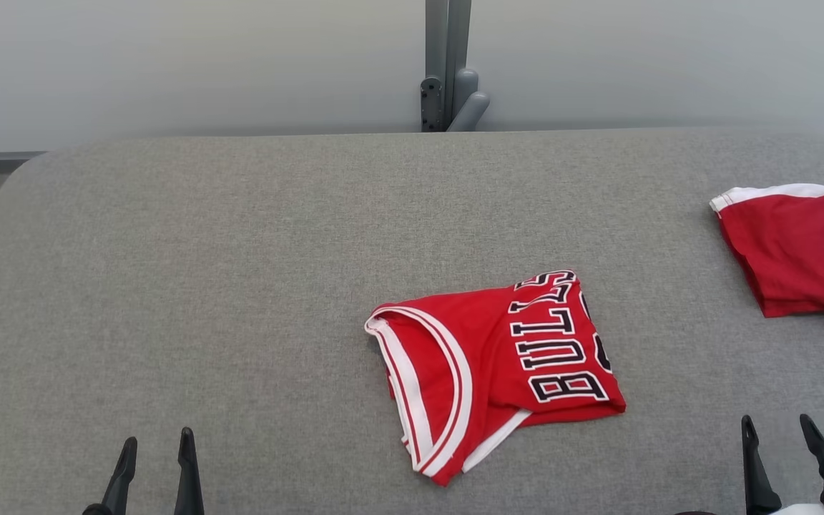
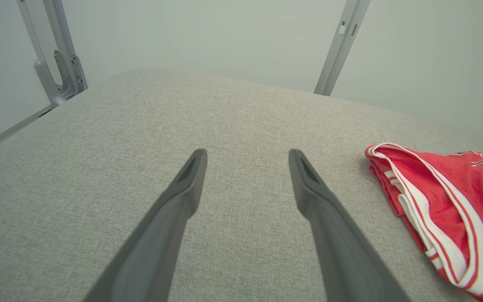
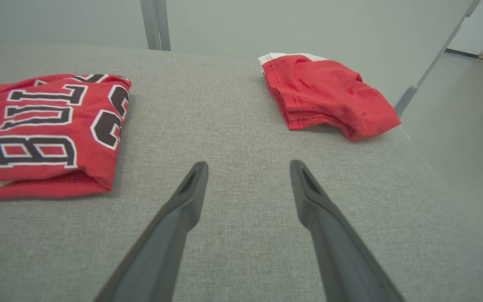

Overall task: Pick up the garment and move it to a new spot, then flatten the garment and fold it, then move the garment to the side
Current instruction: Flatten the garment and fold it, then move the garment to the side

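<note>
A red garment (image 1: 498,365), a folded jersey with white trim and dark "BULLS" lettering, lies near the middle of the grey padded table (image 1: 240,286). In the left wrist view the garment (image 2: 447,209) sits to the right; in the right wrist view the garment (image 3: 44,134) sits to the left. My left gripper (image 1: 156,447) stands open at the lower left, well left of the jersey. My right gripper (image 1: 777,433) stands open at the lower right, right of it. In both wrist views the left gripper (image 2: 247,157) and the right gripper (image 3: 247,167) hold nothing and hover over bare cloth.
A second red garment (image 1: 798,250) with a white band lies folded at the table's far right edge, also seen as the second garment (image 3: 325,94) ahead of my right fingers. A grey post with a bracket (image 1: 448,71) rises behind the table. The table's right edge (image 3: 417,142) drops to the floor.
</note>
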